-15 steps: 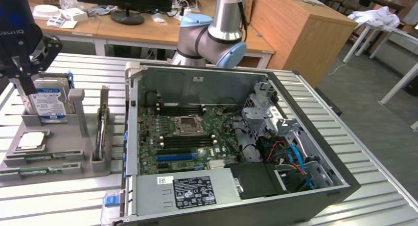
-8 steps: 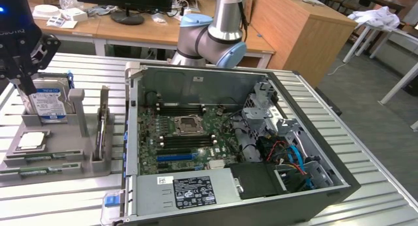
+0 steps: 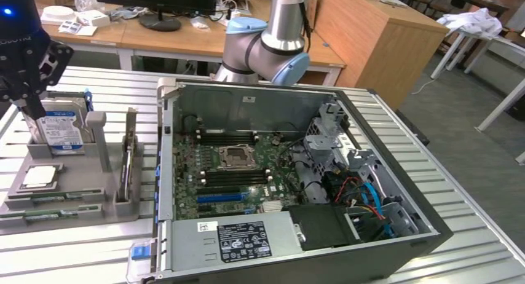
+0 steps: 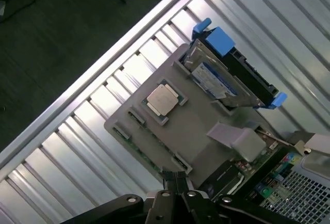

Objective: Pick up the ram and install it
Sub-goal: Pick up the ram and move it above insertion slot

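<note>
A ram stick, thin and green, lies in a groove along the front of the grey holder tray; a second green stick lies in the groove in front of it. In the wrist view a ram edge shows along the tray rim. My gripper hangs above the tray's back corner at the exterior view's left, near the hard drive. Its fingers are shut with nothing between them. The open computer case holds the motherboard with black memory slots.
A square silver processor sits on the tray, seen also as the processor in the wrist view. The hard drive stands upright in the grey tray's holder. The ribbed metal table carries tray and case. Desks and a monitor stand behind.
</note>
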You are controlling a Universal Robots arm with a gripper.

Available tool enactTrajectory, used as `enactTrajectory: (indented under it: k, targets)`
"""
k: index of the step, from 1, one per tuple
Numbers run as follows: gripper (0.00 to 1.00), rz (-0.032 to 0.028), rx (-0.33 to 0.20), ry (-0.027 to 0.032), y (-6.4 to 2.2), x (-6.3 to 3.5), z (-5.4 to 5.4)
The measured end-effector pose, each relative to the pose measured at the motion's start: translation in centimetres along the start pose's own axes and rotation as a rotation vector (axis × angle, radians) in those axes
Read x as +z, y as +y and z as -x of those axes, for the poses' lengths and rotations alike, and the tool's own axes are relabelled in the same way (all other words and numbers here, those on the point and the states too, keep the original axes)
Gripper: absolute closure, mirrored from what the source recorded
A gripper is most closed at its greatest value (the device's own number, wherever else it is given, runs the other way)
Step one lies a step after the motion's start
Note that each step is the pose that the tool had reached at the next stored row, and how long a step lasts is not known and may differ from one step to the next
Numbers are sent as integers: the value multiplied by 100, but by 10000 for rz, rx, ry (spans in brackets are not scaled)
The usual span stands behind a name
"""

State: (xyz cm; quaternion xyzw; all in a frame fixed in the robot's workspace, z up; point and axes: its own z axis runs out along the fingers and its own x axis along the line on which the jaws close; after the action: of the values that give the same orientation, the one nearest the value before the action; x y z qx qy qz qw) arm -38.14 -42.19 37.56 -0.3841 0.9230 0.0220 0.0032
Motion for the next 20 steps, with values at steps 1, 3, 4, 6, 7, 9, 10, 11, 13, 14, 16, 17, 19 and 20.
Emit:
enactTrajectory:
  k: [1,3,4,6,7,9,10,11,13,14,16,17,19,20]
  targets:
    - [89,4,-185,7,0,0,0]
    - [89,13,-561,22,0,1,0]
    - [89,17,-740,28,0,1,0]
    - [89,25,-1100,42,0,2,0]
    - [89,29,-1279,49,0,2,0]
    - [89,37,-1639,63,0,2,0]
    - [89,42,-1835,71,0,2,0]
    - [89,46,-2015,77,0,3,0]
    - [89,54,-2368,90,0,3,0]
    - [89,58,-2548,98,0,3,0]
    - [89,66,-2924,112,0,4,0]
    - [89,71,-3104,119,0,4,0]
    - [89,78,-3463,132,0,5,0]
    - [89,83,-3642,139,0,5,0]
